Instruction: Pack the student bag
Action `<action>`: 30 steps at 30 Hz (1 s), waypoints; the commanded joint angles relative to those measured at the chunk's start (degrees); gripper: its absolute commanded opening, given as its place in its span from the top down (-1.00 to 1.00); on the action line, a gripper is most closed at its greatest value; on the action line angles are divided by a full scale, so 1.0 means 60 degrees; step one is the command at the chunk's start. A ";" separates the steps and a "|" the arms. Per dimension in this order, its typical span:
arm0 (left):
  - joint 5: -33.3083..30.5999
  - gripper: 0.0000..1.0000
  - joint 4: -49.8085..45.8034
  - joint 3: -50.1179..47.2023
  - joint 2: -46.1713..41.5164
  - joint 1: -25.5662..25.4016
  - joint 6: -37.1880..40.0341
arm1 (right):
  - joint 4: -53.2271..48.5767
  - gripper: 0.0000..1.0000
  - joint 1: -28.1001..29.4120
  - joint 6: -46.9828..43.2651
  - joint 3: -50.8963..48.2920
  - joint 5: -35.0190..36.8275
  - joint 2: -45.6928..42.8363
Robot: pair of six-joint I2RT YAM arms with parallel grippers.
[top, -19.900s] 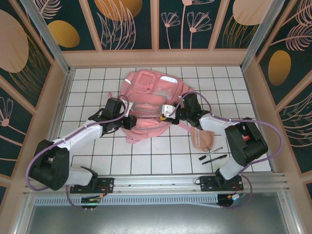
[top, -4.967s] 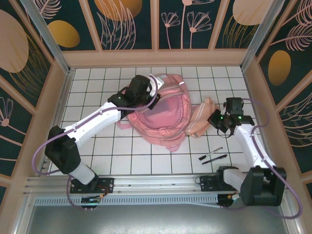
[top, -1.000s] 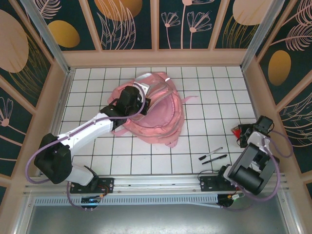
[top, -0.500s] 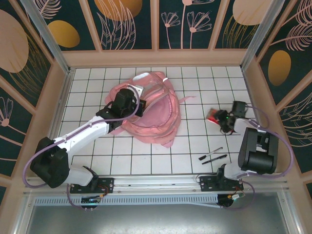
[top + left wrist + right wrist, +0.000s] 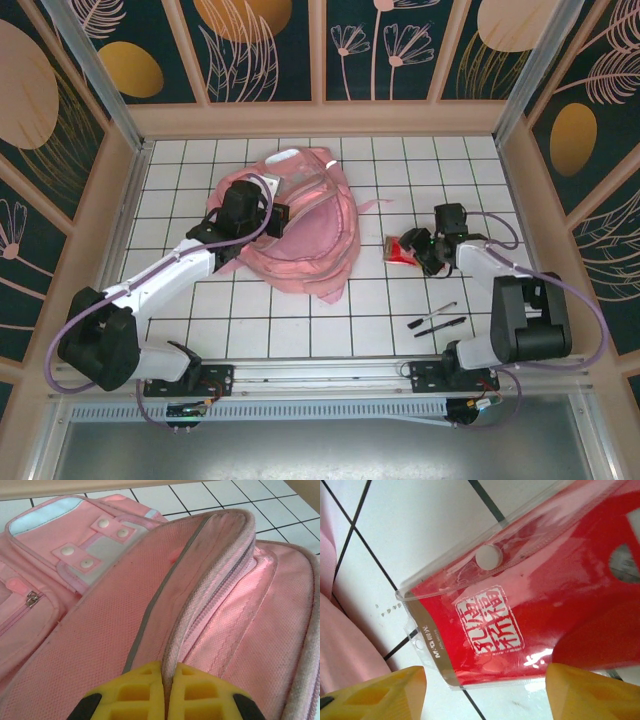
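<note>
My left tool [image 5: 166, 692] was pressed together on the piped zip rim of the large pink fabric student bag [image 5: 300, 245], which lay left of centre on the white tiled desk [image 5: 500, 170], its mouth propped open toward the right edge. My right tool [image 5: 418, 250] stood spread astride a flat red clear-plastic snap pouch [image 5: 520, 615], just right of that mouth; the pouch slanted across my fingers, and I could not tell whether it was gripped. Half a second earlier, pouch and tool had been nearer the right edge.
</note>
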 commanded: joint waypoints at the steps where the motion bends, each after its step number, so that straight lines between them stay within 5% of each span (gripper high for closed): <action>1: 0.0197 1.00 -0.0214 0.0367 0.0135 0.0114 -0.0215 | -0.1440 -0.42 0.0012 0.0416 0.0563 0.0821 -0.0644; 8: 0.0816 1.00 -0.0309 0.1348 0.0315 0.0114 -0.0466 | -0.0993 -0.65 -0.0036 0.2829 -0.0483 0.0050 -0.0795; 12: 0.0809 1.00 -0.0015 0.1439 0.0174 0.0114 -0.0546 | -0.0642 -0.63 -0.0651 0.2629 -0.0186 0.0263 0.0130; 17: 0.0862 1.00 -0.0133 0.1546 0.0255 0.0114 -0.0271 | 0.0089 -0.32 -0.0883 0.1944 0.0172 0.0621 0.1219; 23: 0.1199 1.00 -0.0872 0.1501 0.0459 0.0114 0.0702 | 0.0077 0.43 -0.0825 0.0698 0.0334 0.1197 0.1667; 24: 0.1562 0.90 -0.1004 0.1567 0.0461 0.0117 0.1119 | -0.0002 0.47 -0.0820 0.0411 0.0332 0.1341 0.1640; 26: 0.2393 0.32 -0.1356 0.1892 0.0553 0.0114 0.1802 | -0.0146 0.61 -0.0799 -0.0198 0.0345 0.1427 0.1592; 30: 0.3413 0.11 -0.2286 0.3211 0.1081 -0.0186 0.2809 | -0.0630 0.81 -0.0774 -0.1272 0.0385 0.1201 0.1254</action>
